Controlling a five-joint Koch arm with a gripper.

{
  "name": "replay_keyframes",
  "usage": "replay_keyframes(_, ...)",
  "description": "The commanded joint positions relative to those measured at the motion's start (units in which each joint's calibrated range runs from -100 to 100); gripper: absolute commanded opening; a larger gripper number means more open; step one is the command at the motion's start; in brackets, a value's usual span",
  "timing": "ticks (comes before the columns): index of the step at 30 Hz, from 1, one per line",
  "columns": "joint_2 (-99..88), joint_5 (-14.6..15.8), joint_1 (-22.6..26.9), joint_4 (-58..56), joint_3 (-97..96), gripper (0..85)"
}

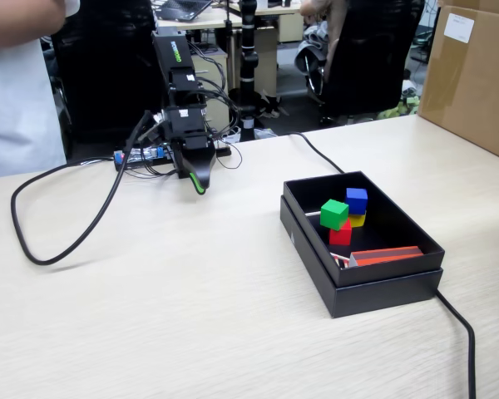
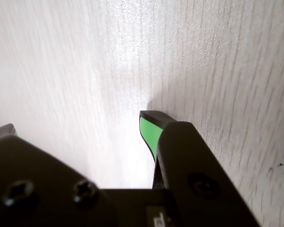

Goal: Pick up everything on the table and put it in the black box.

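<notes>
Checking stock before I move anything: all four cubes sit inside the black box (image 1: 362, 287) at centre right of the fixed view, clustered toward its far left corner. Green cube (image 1: 333, 214) rests on top of the red cube (image 1: 341, 233); blue cube (image 1: 357, 199) rests on the yellow cube (image 1: 358, 219), the two stacks touching. An orange-red strip (image 1: 387, 255) lies in the near part of the box. The table (image 1: 191, 316) shows no cube left outside it, only a thick black cable (image 1: 75, 241) looping at the left. My gripper (image 1: 198, 183) hangs at upper centre, tip pointing down close to the tabletop, well apart from the box. Fingers: I cannot tell whether they are parted or closed; the fixed view shows one green-edged tip, and the wrist view shows a green-faced finger (image 2: 149, 130) with the other mostly out of frame, nothing between them. My judgement: collection is complete, so the step in hand is parking the arm. I would keep it clear of the cable and box wall.
</notes>
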Motion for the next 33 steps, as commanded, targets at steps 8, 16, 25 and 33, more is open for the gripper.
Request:
replay_keyframes(8, -1.17, -2.49, -0.49, 17.54, -15.49, 51.3)
replay_keyframes(16, -1.17, -3.03, -0.49, 20.13, -18.57, 49.1)
replay_keyframes(25, -1.17, -3.03, -0.59, 20.13, -18.39, 49.1)
replay_keyframes(33, -1.17, -3.03, -0.59, 20.13, -18.39, 49.1)
